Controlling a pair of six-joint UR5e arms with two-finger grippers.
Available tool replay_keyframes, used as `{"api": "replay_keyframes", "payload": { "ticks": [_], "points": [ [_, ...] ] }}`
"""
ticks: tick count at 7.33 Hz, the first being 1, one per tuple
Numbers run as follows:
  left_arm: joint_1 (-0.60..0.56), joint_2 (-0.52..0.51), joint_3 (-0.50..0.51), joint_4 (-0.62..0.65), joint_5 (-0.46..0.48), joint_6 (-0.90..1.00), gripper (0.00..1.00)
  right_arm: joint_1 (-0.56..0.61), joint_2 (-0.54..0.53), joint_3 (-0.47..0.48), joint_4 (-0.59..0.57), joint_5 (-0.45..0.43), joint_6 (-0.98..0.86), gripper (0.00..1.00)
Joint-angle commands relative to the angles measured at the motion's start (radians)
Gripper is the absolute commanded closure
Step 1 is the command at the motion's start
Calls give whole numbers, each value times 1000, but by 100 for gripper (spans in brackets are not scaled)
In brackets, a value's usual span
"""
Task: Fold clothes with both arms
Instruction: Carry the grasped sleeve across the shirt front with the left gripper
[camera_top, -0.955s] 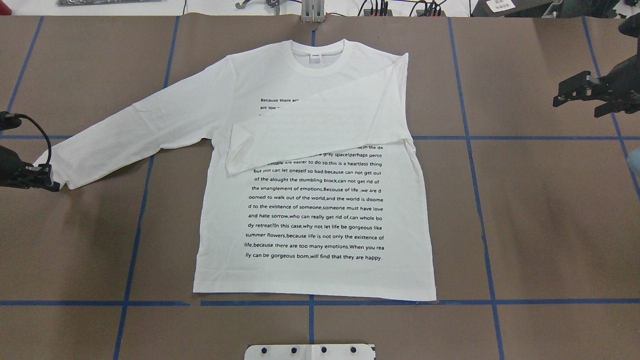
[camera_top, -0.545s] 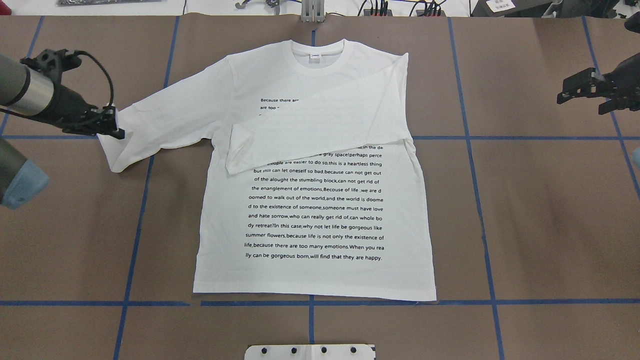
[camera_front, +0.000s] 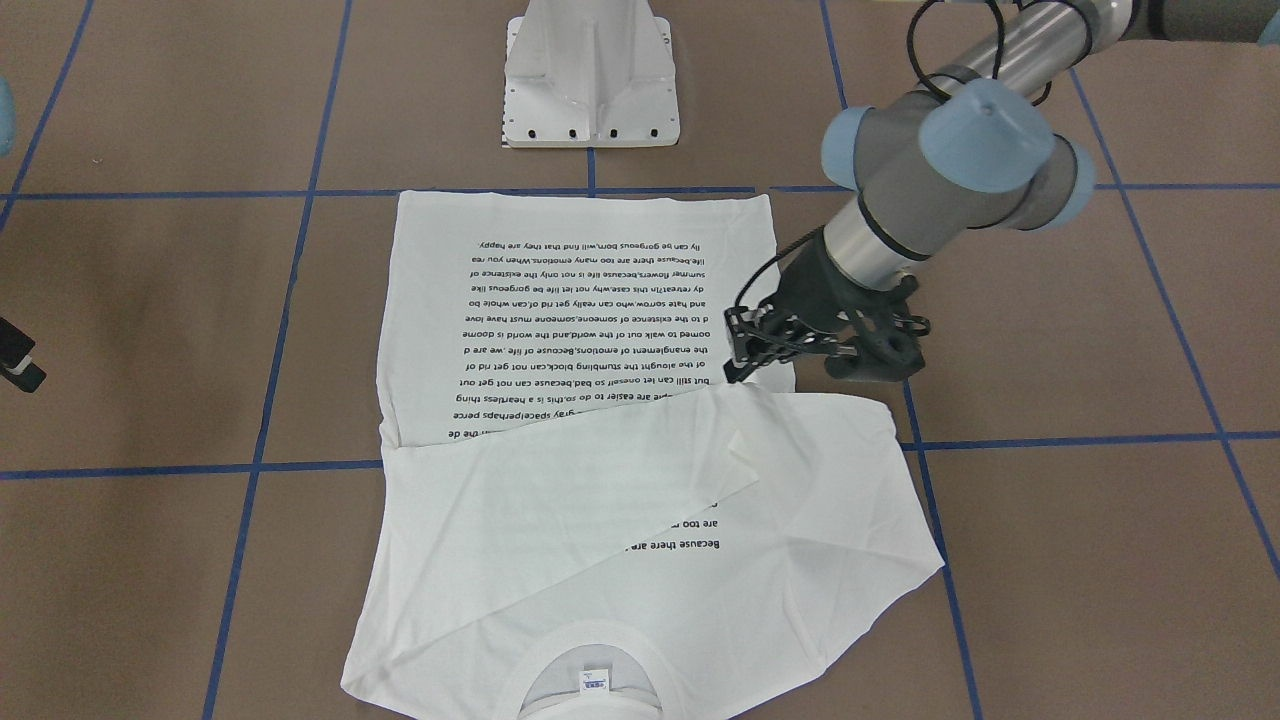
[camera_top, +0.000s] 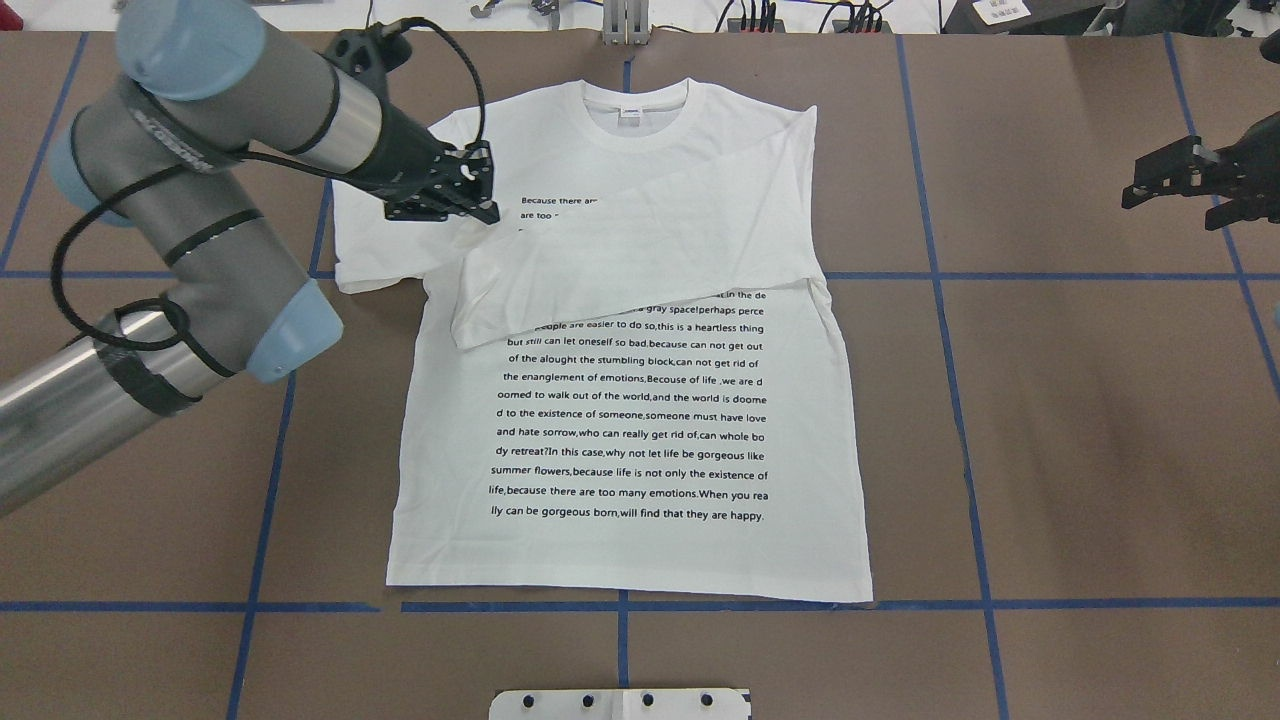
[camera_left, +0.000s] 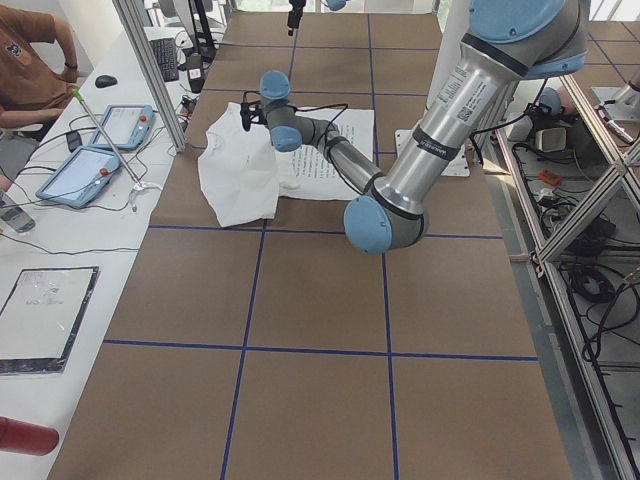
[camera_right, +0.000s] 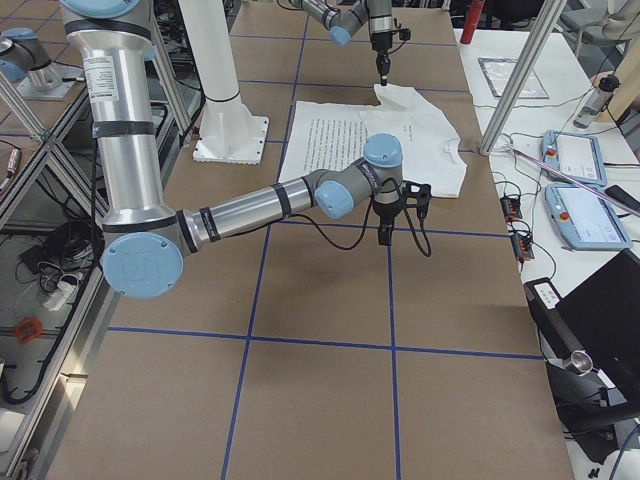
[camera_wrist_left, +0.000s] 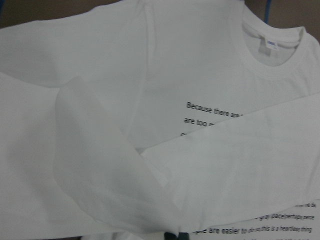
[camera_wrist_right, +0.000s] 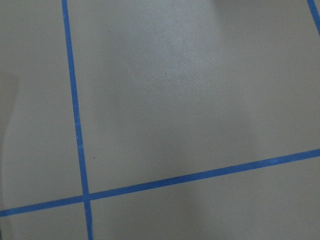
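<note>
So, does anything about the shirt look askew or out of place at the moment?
Yes: the folded sleeve lies slanted across the T-shirt, hiding part of the printed text, and its cuff end gapes open.

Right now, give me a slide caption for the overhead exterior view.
Left end effector holds one sleeve of the white T-shirt over its chest; right end effector hovers aside.

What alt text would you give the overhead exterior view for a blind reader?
A white long-sleeved T-shirt lies printed side up on a brown table, one sleeve folded across its chest. The left gripper holds the other sleeve above the chest; the right gripper hangs clear of the shirt.
</note>
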Motion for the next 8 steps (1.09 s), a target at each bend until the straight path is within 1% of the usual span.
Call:
{"api": "replay_keyframes", "payload": {
  "ticks": [1, 2, 3, 4, 6, 7, 8],
  "points": [
    [142, -184, 110, -3, 195, -89, 100, 7, -4, 1, 0, 0, -1, 1],
    [203, -230, 157, -9, 276, -92, 100, 7, -7, 3, 0, 0, -1, 0],
    [239, -264, 218, -41, 327, -92, 100, 13, -9, 4, 2, 2, -1, 0],
    [254, -272, 254, -83, 337, -90, 100, 19, -16, 3, 2, 2, -5, 0],
    [309, -339, 353, -108, 418, -89, 100, 39, -25, 4, 0, 6, -56, 0],
    [325, -347, 369, -121, 421, -87, 100, 41, -25, 3, 0, 16, -57, 0],
    [334, -388, 416, -122, 443, -86, 100, 41, -28, 4, 0, 17, -57, 0]
  ]
}}
